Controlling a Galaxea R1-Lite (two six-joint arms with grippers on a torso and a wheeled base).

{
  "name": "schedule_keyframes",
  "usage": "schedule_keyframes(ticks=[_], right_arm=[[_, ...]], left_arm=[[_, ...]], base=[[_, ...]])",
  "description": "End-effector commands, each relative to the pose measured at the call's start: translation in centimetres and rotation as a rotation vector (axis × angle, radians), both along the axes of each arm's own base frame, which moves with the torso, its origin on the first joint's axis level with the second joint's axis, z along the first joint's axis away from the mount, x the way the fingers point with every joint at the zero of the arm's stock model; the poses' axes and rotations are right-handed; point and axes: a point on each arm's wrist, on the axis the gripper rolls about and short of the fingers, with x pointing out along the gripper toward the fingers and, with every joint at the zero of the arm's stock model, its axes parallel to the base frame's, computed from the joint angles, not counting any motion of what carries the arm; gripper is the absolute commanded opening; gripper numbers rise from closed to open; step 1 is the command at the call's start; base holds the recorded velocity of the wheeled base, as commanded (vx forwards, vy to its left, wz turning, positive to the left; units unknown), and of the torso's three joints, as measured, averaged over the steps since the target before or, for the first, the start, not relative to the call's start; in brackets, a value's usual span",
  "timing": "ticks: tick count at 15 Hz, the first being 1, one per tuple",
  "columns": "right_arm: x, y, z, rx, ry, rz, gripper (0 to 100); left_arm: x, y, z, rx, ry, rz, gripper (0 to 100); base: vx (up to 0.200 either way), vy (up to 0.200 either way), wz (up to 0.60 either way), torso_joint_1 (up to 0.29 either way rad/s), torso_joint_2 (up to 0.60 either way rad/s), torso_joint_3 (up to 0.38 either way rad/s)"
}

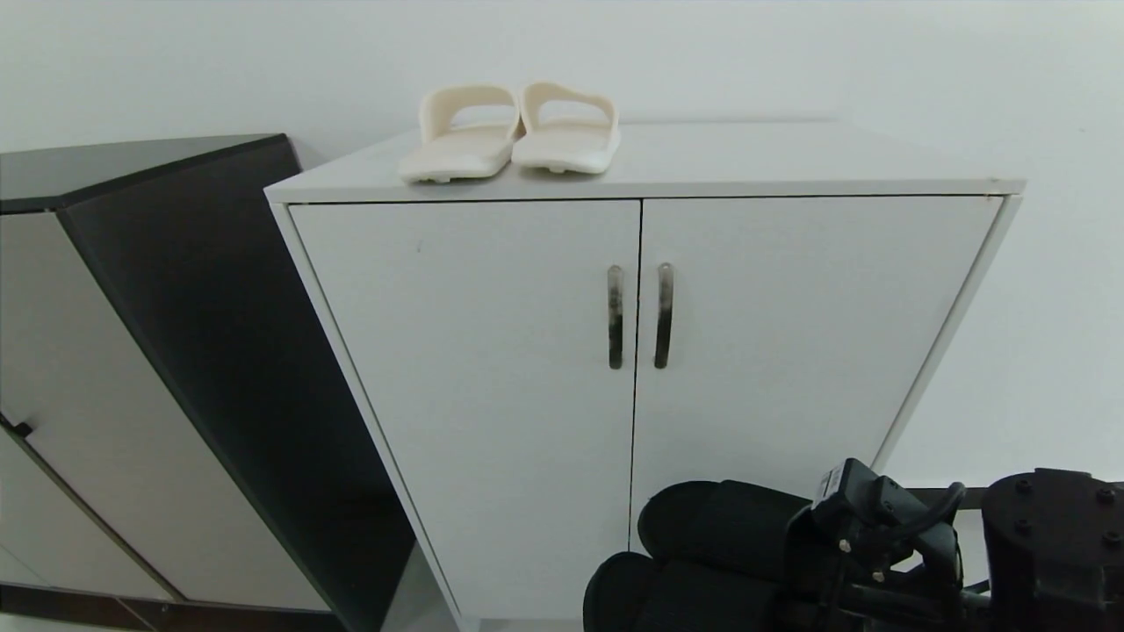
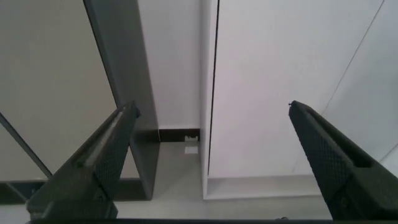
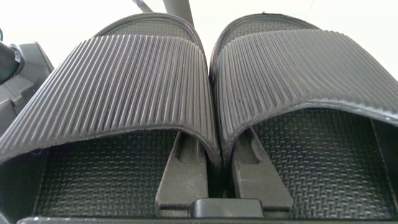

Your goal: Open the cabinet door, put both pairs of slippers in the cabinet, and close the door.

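1. White cabinet (image 1: 746, 158): doors (image 1: 474, 369) shut, handles (image 1: 616, 316) side by side at the centre seam.
2. Cream slippers (image 1: 514, 136) sit as a pair on the cabinet top, toward its left.
3. Right gripper (image 3: 216, 140) is low before the right door, one finger inside each of the black slippers (image 1: 702, 544), pinching their inner walls together.
4. Left gripper (image 2: 211, 112) is spread wide, holding nothing, and faces the gap between the white cabinet and the dark cabinet (image 1: 202, 307).

Soft, even white light, wall (image 1: 878, 61) and cabinet (image 1: 474, 369) bright and flat, faint shadows under the cream slippers (image 1: 509, 140), dull sheen on the handles' (image 1: 663, 314) upper halves, cabinet sides slanting in the wide head view, black slippers (image 3: 130, 87) dim, ribs catching light.
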Motion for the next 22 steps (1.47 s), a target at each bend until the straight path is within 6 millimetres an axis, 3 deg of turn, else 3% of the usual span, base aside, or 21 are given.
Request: schedule_keyframes(ticks=[1, 5, 14, 15, 17, 19, 22], right_arm=[[0.1, 0.1, -0.2, -0.008, 0.006, 0.001, 0], [-0.1, 0.0, -0.2, -0.005, -0.012, 0.007, 0], [-0.3, -0.1, -0.6, -0.018, -0.010, 0.017, 0], [-0.4, -0.2, -0.8, -0.025, -0.007, 0.017, 0], [-0.6, 0.0, -0.7, -0.024, -0.009, 0.025, 0], [-0.5, 0.1, -0.5, -0.014, -0.014, 0.027, 0], [-0.6, 0.1, -0.5, -0.009, -0.021, 0.028, 0]], left_arm=[[0.0, 0.0, 0.0, 0.002, 0.005, -0.001, 100], [0.1, 0.0, 0.1, 0.029, 0.009, 0.009, 100], [0.7, 0.0, 0.4, 0.051, 0.081, -0.125, 100], [0.8, 0.0, 1.8, 0.033, 0.044, -0.120, 100], [1.9, -0.1, 7.3, -0.111, 0.001, -0.127, 100], [3.6, -0.4, 8.0, -0.104, 0.099, -0.217, 100], [8.0, -2.3, 8.9, -0.097, 0.209, -0.534, 100]], base=[[0.000, 0.000, 0.00, -0.041, 0.44, 0.383], [0.000, 0.000, 0.00, -0.011, 0.24, 0.229], [0.000, 0.000, 0.00, 0.000, 0.01, 0.005], [0.000, 0.000, 0.00, 0.000, 0.00, 0.000], [0.000, 0.000, 0.00, 0.000, 0.00, 0.000], [0.000, 0.000, 0.00, 0.000, 0.00, 0.000], [0.000, 0.000, 0.00, 0.000, 0.00, 0.000]])
